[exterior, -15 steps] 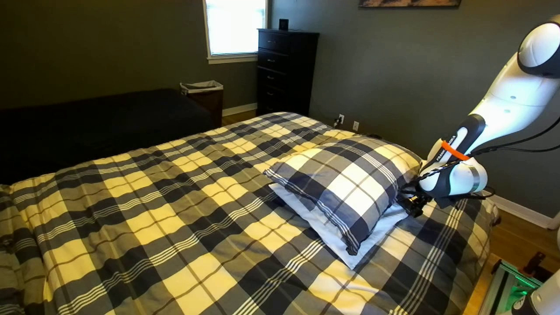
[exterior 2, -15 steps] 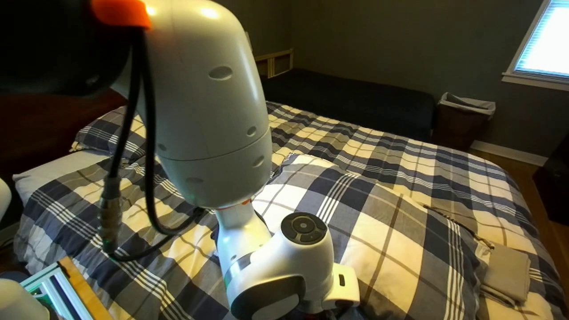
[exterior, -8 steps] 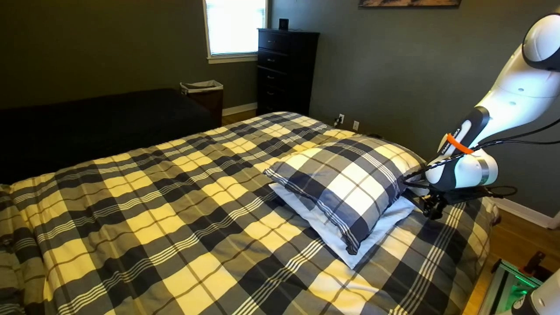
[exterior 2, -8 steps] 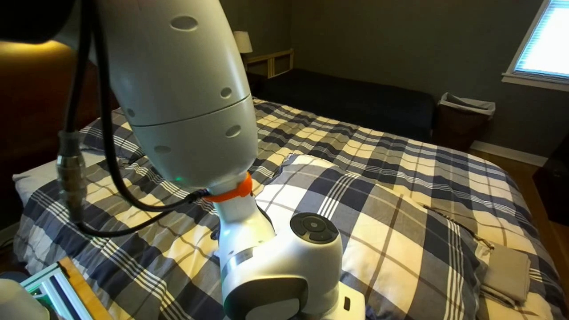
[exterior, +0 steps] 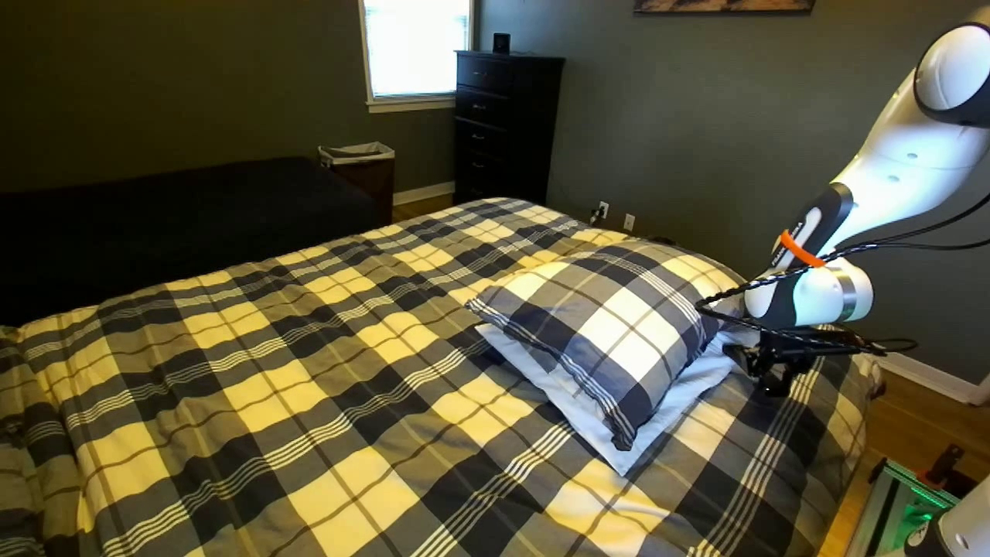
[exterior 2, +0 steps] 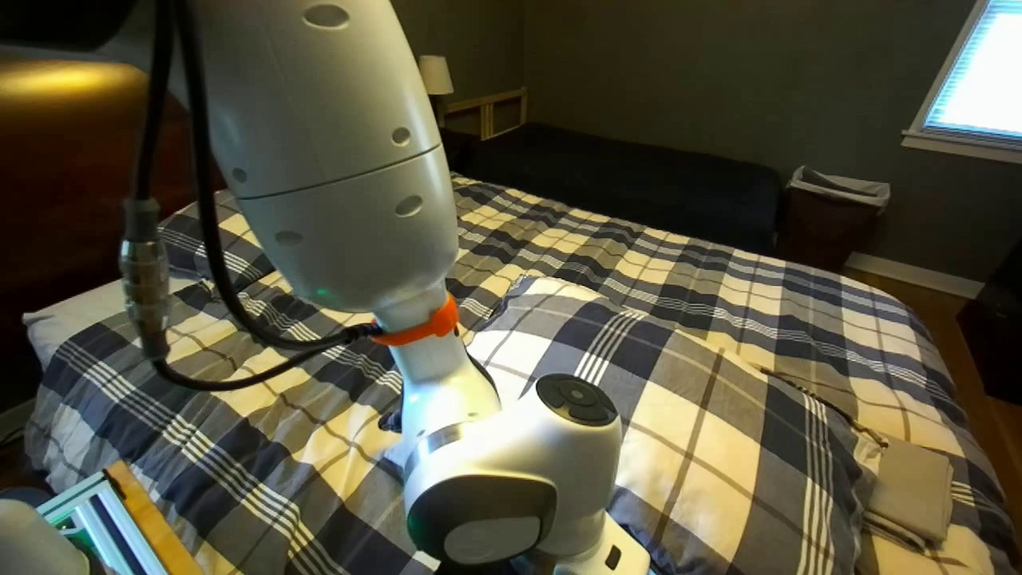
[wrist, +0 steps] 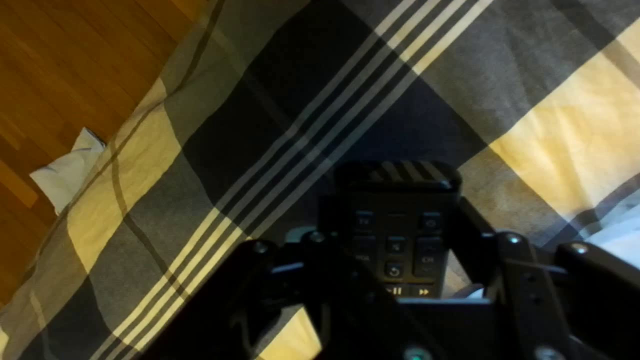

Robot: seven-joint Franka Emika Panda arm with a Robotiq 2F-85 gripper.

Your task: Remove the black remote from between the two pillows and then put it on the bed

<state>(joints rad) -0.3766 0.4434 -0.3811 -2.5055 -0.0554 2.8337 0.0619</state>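
In the wrist view the hand (wrist: 397,215) pinches the black remote (wrist: 396,232) over the bed (wrist: 240,150), in an exterior view that hand hangs just beside the two pillows (exterior: 611,309) near the bed's right edge, and in an exterior view the arm (exterior 2: 351,184) partly hides them.

The white arm (exterior 2: 359,216), in an exterior view, runs from eleven o'clock down to six — an orange band (exterior 2: 419,327) round it — hiding part of the plaid pillow (exterior 2: 703,423) at four. The pillow lies on the bed (exterior 2: 615,247), a folded grey cloth (exterior 2: 910,491) just beside it. A bin (exterior 2: 826,228) stands between two and three, a window (exterior 2: 980,80) shows at two, a lamp (exterior 2: 436,76) at eleven.
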